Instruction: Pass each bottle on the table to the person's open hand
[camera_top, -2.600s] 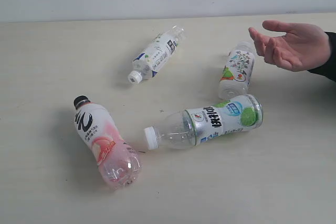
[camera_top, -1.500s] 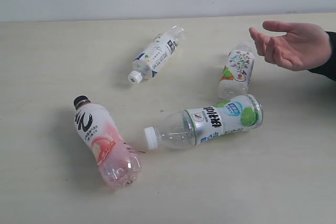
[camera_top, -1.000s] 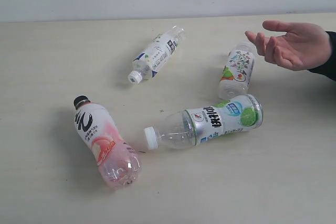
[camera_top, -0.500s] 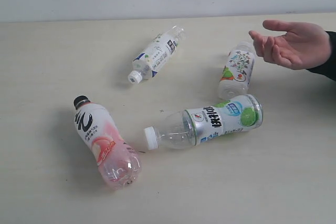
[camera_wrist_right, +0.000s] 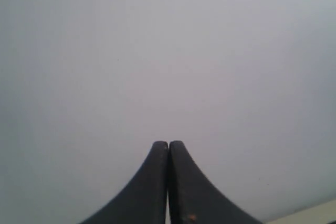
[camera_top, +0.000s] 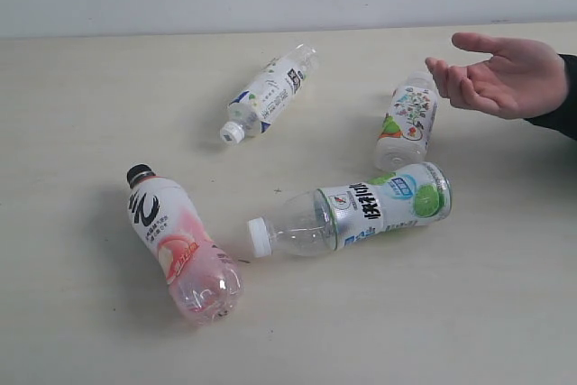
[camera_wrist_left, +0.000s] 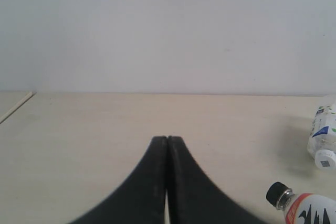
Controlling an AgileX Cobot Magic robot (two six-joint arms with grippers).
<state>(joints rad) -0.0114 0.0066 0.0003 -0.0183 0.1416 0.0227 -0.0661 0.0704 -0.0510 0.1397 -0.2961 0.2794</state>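
Note:
Four bottles lie on the beige table [camera_top: 81,96]. The pink-white bottle with a black cap [camera_top: 180,242] is at the front left and also shows in the left wrist view [camera_wrist_left: 307,208]. A white-label bottle [camera_top: 267,93] lies at the back centre, its white cap end seen from the left wrist [camera_wrist_left: 324,139]. The green-label bottle [camera_top: 361,208] lies front centre; the floral bottle [camera_top: 407,122] lies just under the person's open hand [camera_top: 500,74]. My left gripper [camera_wrist_left: 167,139] is shut and empty. My right gripper [camera_wrist_right: 168,144] is shut, facing a blank wall. Neither arm shows in the exterior view.
A pale wall runs behind the table's far edge [camera_top: 270,32]. The person's dark sleeve [camera_top: 561,96] enters from the right. A table edge [camera_wrist_left: 16,106] shows at the side of the left wrist view.
The person's fingers have shifted slightly; the hand stays open over the floral bottle. The bottles and my left gripper have not moved; my right gripper has risen and turned.

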